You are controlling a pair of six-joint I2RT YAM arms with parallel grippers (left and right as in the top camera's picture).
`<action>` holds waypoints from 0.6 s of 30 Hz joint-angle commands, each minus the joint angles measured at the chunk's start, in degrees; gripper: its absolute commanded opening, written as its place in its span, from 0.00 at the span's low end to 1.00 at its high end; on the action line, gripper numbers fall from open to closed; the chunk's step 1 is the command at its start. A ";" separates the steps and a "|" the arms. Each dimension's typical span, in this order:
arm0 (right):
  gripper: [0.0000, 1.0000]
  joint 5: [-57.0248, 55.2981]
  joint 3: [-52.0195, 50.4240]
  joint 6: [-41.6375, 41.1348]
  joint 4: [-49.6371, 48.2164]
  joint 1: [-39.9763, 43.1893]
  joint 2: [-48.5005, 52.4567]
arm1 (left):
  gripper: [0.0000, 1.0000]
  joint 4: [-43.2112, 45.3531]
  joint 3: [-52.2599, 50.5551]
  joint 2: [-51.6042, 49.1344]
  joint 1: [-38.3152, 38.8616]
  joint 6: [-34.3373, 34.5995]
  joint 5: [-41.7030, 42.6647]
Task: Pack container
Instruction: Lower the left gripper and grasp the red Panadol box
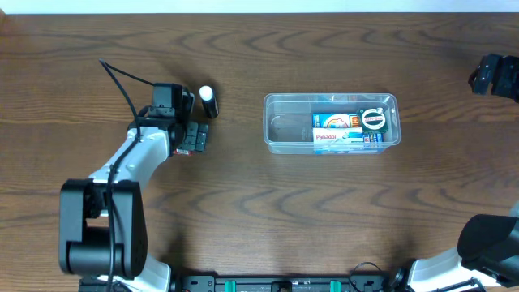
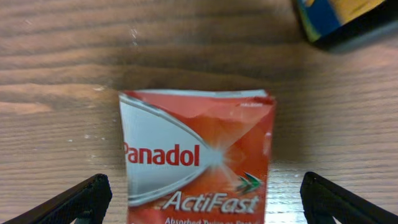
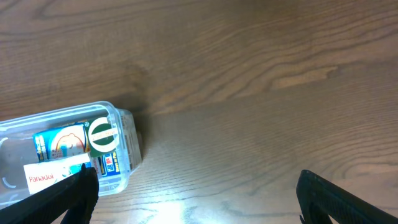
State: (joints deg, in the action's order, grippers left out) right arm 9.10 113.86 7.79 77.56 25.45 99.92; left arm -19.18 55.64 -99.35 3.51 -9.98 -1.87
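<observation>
The container (image 1: 331, 122) is a clear shallow tub right of the table's centre. It holds a white and red Panadol box (image 1: 336, 137), a blue packet and a round green-and-white item (image 1: 373, 119). In the right wrist view the container (image 3: 68, 152) lies at the lower left. A red Panadol ActiFast packet (image 2: 199, 165) lies flat on the wood. My left gripper (image 2: 202, 205) is open, with one finger on either side of the packet and apart from it. Seen from overhead, my left gripper (image 1: 193, 138) is left of the container. My right gripper (image 3: 199, 199) hangs open over bare wood, right of the container.
A small dark tube with a white cap (image 1: 208, 101) lies just beyond the left gripper. A blue and yellow item (image 2: 339, 15) shows at the top right of the left wrist view. The right arm's head (image 1: 493, 75) sits at the far right edge.
</observation>
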 commanded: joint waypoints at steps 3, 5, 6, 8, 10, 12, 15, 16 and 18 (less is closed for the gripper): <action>0.99 0.15 0.79 0.02 0.07 0.24 -0.37 | 0.98 0.15 0.79 -2.29 -1.92 -1.42 -0.28; 0.99 0.15 0.79 0.00 0.07 0.24 -0.37 | 1.00 0.17 0.81 -2.36 -2.34 -1.42 -0.28; 0.99 0.15 0.79 0.00 0.07 0.24 -0.37 | 0.97 0.24 0.81 -2.34 -2.49 -1.42 -0.26; 0.99 0.15 0.79 0.02 0.07 0.24 -0.37 | 0.91 0.28 0.81 -2.34 -2.58 -1.40 -0.26; 0.99 0.13 0.79 0.00 0.07 0.24 -0.37 | 0.86 0.26 0.81 -2.34 -2.58 -1.38 -0.22; 0.99 0.15 0.79 0.00 0.07 0.24 -0.37 | 0.79 0.24 0.81 -2.34 -2.58 -1.38 -0.22; 0.99 0.15 0.79 0.02 0.09 0.24 -0.37 | 0.76 0.24 0.81 -2.34 -2.58 -1.38 -0.22; 0.99 0.15 0.79 0.00 0.07 0.24 -0.37 | 0.75 0.24 0.81 -2.32 -2.58 -1.38 -0.24; 0.99 0.15 0.79 0.00 0.07 0.26 -0.37 | 0.73 0.22 0.81 -1.90 -2.58 -1.38 -0.26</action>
State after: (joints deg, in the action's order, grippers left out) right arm 9.10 113.86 7.79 77.56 25.45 99.92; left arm -19.03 55.64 -101.27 1.21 -10.92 -1.85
